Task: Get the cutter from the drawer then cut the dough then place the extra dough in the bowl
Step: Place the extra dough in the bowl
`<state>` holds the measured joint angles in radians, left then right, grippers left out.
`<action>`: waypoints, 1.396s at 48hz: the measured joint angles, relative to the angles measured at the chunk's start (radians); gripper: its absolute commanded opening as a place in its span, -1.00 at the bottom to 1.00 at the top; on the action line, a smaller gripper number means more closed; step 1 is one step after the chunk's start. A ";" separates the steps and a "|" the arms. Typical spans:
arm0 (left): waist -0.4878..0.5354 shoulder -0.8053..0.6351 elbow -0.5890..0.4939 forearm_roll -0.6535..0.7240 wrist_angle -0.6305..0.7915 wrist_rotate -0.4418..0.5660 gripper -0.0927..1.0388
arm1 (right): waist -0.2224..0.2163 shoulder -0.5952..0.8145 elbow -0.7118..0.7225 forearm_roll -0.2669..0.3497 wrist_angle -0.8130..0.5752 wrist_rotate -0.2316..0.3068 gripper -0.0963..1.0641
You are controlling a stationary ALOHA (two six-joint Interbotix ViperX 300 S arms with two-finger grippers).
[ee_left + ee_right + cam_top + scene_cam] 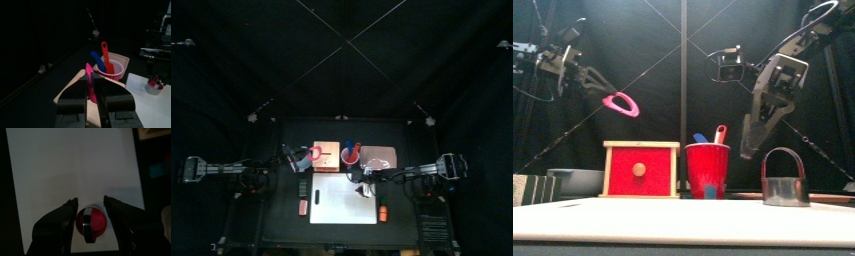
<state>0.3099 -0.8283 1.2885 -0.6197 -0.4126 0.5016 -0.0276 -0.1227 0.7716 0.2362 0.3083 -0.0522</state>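
On the counter (275, 225), far left, sits the blue-grey bowl (573, 182). The left gripper (89, 80) hangs high over the wooden box (641, 170), its jaws pinching the pink dough ring (620, 103). Past the red cup (708, 170), the right gripper (91, 208) hovers with jaws spread either side of the metal cutter over the white board (67, 168). The cutter (784, 182) stands right of the cup.

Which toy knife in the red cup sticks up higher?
The red toy knife; its tip rises above the blue toy knife in the red cup.
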 measured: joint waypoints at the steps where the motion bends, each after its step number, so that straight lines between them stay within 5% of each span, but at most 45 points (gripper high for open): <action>1: 0.011 -0.008 0.008 0.000 0.025 0.000 0.03 | 0.000 0.002 0.000 0.000 -0.002 0.000 0.58; 13: 0.124 -0.012 0.060 -0.003 0.250 -0.002 0.03 | 0.000 -0.008 0.002 -0.002 -0.017 -0.002 0.58; 46: 0.130 0.121 0.069 -0.002 0.273 -0.002 0.10 | 0.002 -0.011 0.002 0.014 -0.023 0.000 0.58; 67: 0.060 0.129 0.064 -0.018 0.256 -0.005 0.70 | 0.005 -0.011 0.002 0.032 -0.025 0.000 0.58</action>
<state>0.3697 -0.6995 1.3530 -0.6381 -0.1565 0.4970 -0.0230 -0.1335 0.7731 0.2684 0.2838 -0.0522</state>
